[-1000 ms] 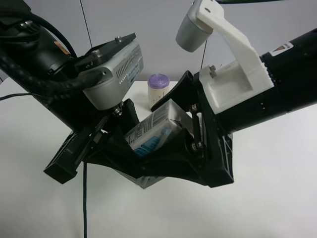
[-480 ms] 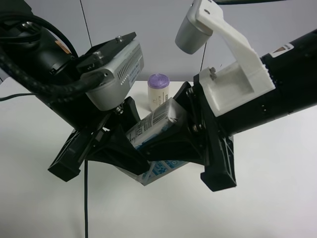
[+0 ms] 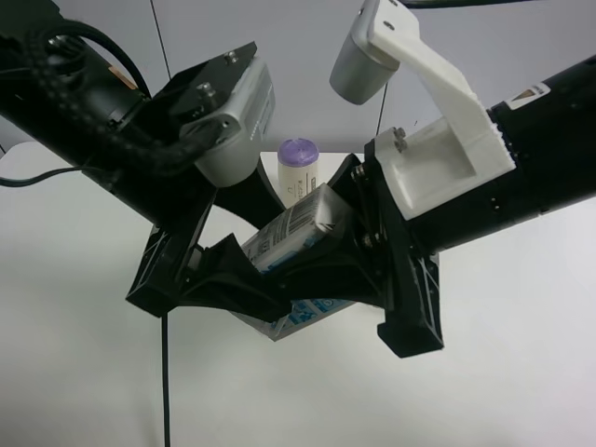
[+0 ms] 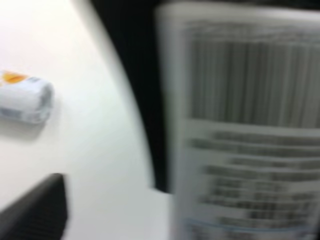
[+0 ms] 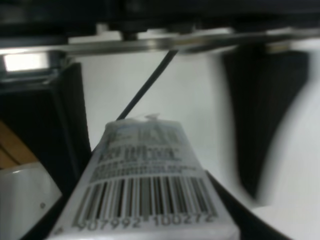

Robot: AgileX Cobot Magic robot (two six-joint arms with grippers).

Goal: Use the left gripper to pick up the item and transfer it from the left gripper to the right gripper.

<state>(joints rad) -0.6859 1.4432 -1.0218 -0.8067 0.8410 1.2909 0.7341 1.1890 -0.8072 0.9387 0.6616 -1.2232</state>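
The white-and-light-blue carton point(image 3: 293, 228) hangs tilted above the table between the two arms. The right gripper point(image 3: 312, 247), on the arm with the white bracket at the exterior high view's right, is shut on it. In the right wrist view the barcode side of the carton point(image 5: 150, 185) sits between the black fingers point(image 5: 70, 150). The left gripper point(image 3: 209, 284), on the arm with the grey-silver block, is open around the carton's lower end. In the blurred left wrist view one finger point(image 4: 35, 210) stands apart from the carton point(image 4: 245, 125).
A purple-topped cream cylinder point(image 3: 299, 172) stands on the white table point(image 3: 521, 372) behind the grippers. A small white bottle point(image 4: 22, 97) lies on the table in the left wrist view. A loose black cable point(image 3: 165, 382) hangs from the left arm.
The right gripper's fingers closed onto the carton. The left arm then rotated and shifted right, and its fingers spread off the carton.
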